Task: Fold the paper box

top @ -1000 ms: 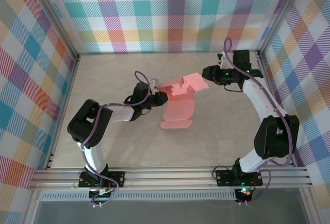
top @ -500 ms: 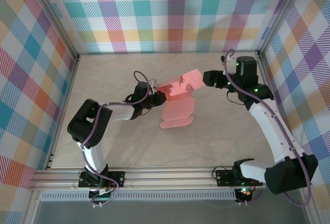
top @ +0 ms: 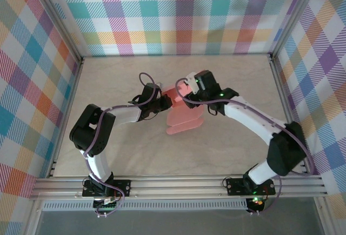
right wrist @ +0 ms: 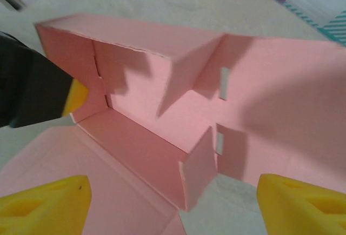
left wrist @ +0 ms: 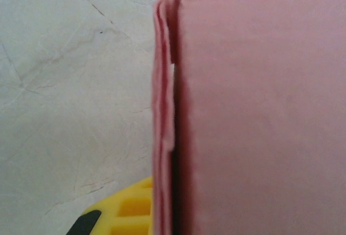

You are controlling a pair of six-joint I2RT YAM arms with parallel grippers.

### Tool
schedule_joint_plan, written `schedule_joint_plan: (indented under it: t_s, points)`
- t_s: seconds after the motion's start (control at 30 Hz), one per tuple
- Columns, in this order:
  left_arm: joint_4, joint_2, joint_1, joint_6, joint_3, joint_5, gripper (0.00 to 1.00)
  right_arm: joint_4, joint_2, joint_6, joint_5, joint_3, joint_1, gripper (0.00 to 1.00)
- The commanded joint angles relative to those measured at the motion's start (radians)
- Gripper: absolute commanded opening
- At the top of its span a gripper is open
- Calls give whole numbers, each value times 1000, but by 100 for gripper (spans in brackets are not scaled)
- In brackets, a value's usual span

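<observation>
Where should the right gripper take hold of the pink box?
Probably the short upright flap of the box beside the two slots. It stands on edge with both faces free, between the fingertips of the open right gripper, so come straight down from above, one finger each side. The left gripper pinches the opposite wall.
</observation>
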Motion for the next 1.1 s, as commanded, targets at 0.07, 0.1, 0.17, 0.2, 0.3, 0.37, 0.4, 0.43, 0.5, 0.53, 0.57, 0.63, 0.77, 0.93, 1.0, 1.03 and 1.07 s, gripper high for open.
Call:
schedule_joint_plan:
  t_s: [0.07, 0.1, 0.17, 0.2, 0.3, 0.37, 0.4, 0.43, 0.5, 0.53, 0.57, 0.63, 0.77, 0.93, 1.0, 1.03, 1.07]
  points:
    - [-25, -34, 10, -17, 19, 2, 0, 87, 86, -64, 145, 93, 25, 75]
    - [-25, -32, 10, -17, 17, 2, 0, 88, 102, -61, 163, 105, 27, 74]
    - [-22, -30, 10, -18, 16, 1, 0, 94, 122, -45, 190, 124, 27, 72]
    - [-22, -26, 10, -19, 17, 3, 0, 98, 131, -37, 209, 130, 27, 70]
    - [-18, -21, 10, -23, 20, 8, 0, 90, 155, -22, 279, 154, 27, 62]
    - [-18, -18, 10, -23, 22, 10, 0, 83, 164, -22, 305, 160, 26, 57]
    - [-17, -17, 10, -21, 22, 9, 0, 79, 165, -24, 309, 160, 27, 54]
    - [-17, -14, 10, -22, 22, 11, 0, 80, 165, -27, 308, 160, 27, 53]
    - [-15, -11, 10, -23, 23, 13, 0, 72, 164, -28, 305, 161, 27, 48]
    - [-13, -10, 10, -23, 22, 13, 0, 68, 163, -29, 299, 161, 27, 47]
    - [-13, -8, 10, -23, 23, 14, 0, 62, 159, -29, 293, 159, 27, 47]
    - [-11, -7, 10, -26, 23, 14, 0, 60, 153, -25, 279, 155, 27, 47]
    - [-8, -5, 10, -27, 22, 16, 0, 47, 130, -23, 248, 145, 27, 52]
    - [-8, -11, 10, -29, 20, 18, 0, 70, 34, 10, 148, 87, 15, 71]
    - [-10, -15, 10, -29, 18, 16, 0, 76, -23, 88, 80, 62, -19, 73]
    - [-10, -15, 10, -29, 18, 16, 0, 83, -47, 130, 47, 49, -38, 73]
    - [-11, -19, 10, -26, 18, 16, 0, 92, -72, 168, 14, 34, -58, 73]
